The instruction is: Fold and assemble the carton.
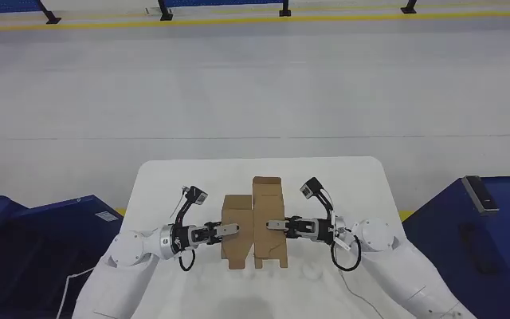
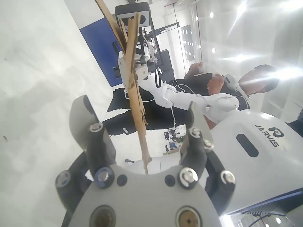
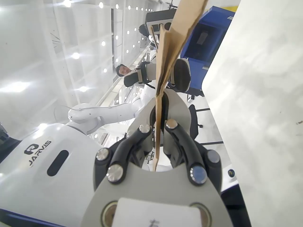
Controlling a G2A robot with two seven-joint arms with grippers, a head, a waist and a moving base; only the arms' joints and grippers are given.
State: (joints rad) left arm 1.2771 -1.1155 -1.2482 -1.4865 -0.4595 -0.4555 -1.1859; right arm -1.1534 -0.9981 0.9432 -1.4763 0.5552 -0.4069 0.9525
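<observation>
right gripper (image 3: 161, 105) clamps the flat brown carton (image 1: 267, 207) over the white table (image 1: 343, 179); left gripper (image 2: 136, 102), fingers spread, straddles its edge.

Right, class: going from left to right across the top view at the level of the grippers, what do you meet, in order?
blue bin → left gripper, open at the carton's edge → carton → right gripper, shut on the carton → second blue bin

Bright, ceiling lamps (image 2: 242, 7) flaring — edges warped
</observation>
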